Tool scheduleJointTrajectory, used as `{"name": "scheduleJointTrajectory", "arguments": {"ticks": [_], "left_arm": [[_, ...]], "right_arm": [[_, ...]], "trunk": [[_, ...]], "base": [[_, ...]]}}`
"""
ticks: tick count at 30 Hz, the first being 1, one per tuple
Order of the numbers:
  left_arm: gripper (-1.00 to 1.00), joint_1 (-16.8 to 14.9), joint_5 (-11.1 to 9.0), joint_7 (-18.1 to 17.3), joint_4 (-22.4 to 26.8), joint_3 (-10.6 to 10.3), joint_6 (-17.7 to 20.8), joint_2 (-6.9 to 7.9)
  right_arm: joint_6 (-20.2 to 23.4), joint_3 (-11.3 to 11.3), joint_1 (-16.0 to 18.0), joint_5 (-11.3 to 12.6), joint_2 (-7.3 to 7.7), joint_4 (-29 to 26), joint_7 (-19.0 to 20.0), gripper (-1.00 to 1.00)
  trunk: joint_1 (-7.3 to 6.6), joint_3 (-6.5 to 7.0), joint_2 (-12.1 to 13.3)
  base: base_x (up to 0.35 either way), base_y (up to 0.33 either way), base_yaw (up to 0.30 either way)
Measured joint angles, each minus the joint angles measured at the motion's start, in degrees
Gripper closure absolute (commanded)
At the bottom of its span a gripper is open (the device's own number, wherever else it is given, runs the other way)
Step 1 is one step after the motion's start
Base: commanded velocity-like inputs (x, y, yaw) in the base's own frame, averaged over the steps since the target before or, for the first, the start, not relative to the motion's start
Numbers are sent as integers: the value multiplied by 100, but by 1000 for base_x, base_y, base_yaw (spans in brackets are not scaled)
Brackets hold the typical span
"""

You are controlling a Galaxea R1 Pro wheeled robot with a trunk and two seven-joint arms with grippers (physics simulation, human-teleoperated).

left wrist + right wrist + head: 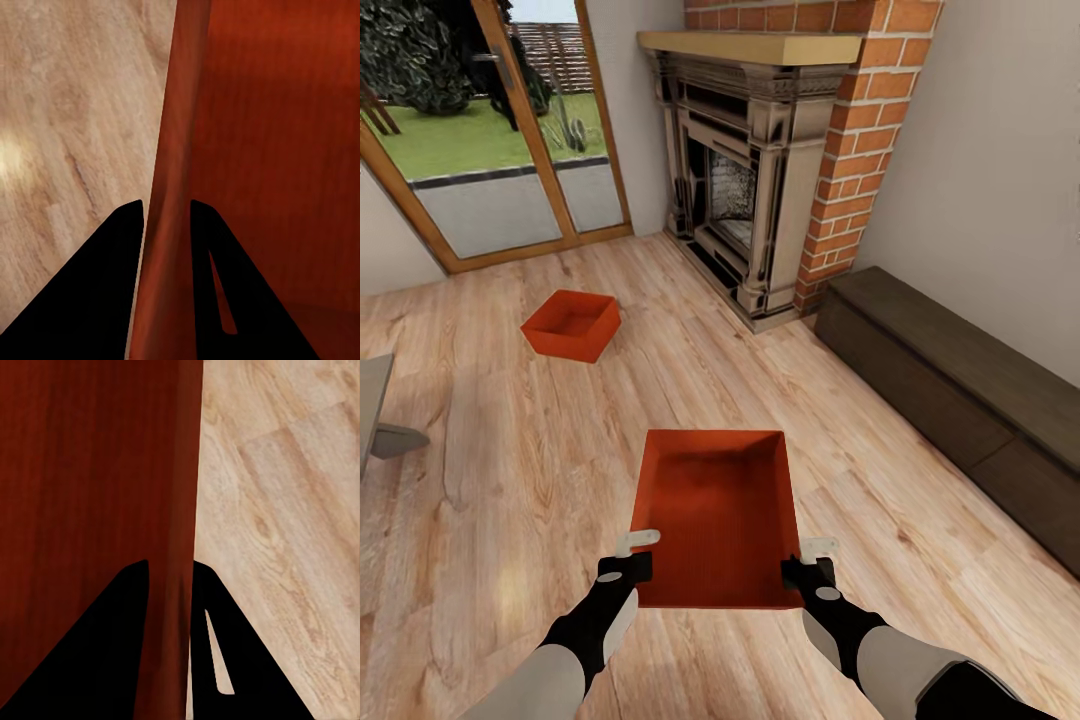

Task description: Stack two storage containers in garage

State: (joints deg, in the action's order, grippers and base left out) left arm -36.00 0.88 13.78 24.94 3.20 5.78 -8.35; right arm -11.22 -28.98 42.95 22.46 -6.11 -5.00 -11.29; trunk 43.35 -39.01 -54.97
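Note:
In the living room, one orange-red storage container (715, 515) sits right in front of me over the light wood planks, open side up. My left gripper (638, 552) is shut on its left wall near the close corner; the left wrist view has that wall (169, 150) pinched at the left gripper (166, 206). On the opposite wall my right gripper (810, 560) is shut as well, and the right wrist view has that wall (176, 510) held at the right gripper (169, 566). The second storage container (571, 325) rests on the planks farther off to the left.
A red brick fireplace (760, 180) stands ahead. A long low dark bench (960, 390) runs along the right wall. Glass doors (490, 130) are at the far left. A grey furniture edge (375, 410) pokes in at the left border.

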Motion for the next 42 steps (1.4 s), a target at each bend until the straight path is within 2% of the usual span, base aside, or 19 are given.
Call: {"name": "scheduleJointTrajectory", "arguments": {"ticks": [42], "left_arm": [[100,0,0,0,9,1,0,0]], "right_arm": [[-1,-5,0,4,1,-10,-4,100]], "trunk": [[0,389,0]], "base": [[0,0,0]]}}
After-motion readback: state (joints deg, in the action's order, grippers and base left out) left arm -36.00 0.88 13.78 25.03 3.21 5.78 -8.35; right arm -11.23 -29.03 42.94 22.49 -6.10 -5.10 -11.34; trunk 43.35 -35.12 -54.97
